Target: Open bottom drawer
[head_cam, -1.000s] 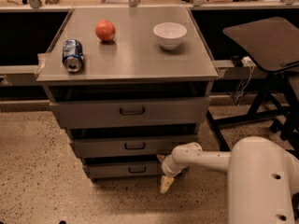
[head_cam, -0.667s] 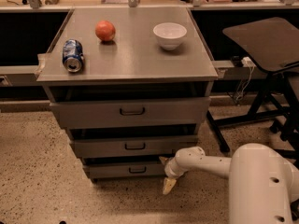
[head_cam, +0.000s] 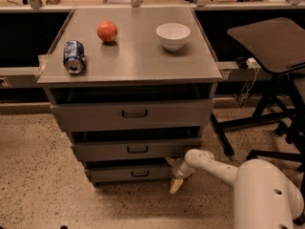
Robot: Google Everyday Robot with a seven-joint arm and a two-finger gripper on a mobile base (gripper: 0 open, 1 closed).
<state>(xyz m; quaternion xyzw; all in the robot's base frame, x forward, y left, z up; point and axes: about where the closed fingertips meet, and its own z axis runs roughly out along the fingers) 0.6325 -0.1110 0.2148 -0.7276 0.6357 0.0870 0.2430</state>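
A blue soda can (head_cam: 74, 56) is lying on its side at the left of the grey metal cabinet's top (head_cam: 138, 66). A red apple (head_cam: 107, 31) is sitting further back, and a white bowl (head_cam: 173, 35) is standing upright to the right of it, each well apart from the others.

Below the top, three drawer fronts are stacking downward: the widest top drawer (head_cam: 95, 116), the middle drawer (head_cam: 105, 150), and the bottom drawer (head_cam: 114, 174), lowest and narrowest, just above the speckled floor (head_cam: 38, 175). Its small dark loop handle (head_cam: 139, 173) is sitting in the middle of its front, and a dark gap is showing above the front.

The gripper (head_cam: 173, 174) is hovering at the bottom drawer's right end, right of the handle and apart from it, with its two tan fingers (head_cam: 176, 185) spread wide and holding nothing. The white arm (head_cam: 214, 165) is reaching in from the robot's body (head_cam: 267, 194) at lower right. A dark chair (head_cam: 271, 46) is standing at the far right.
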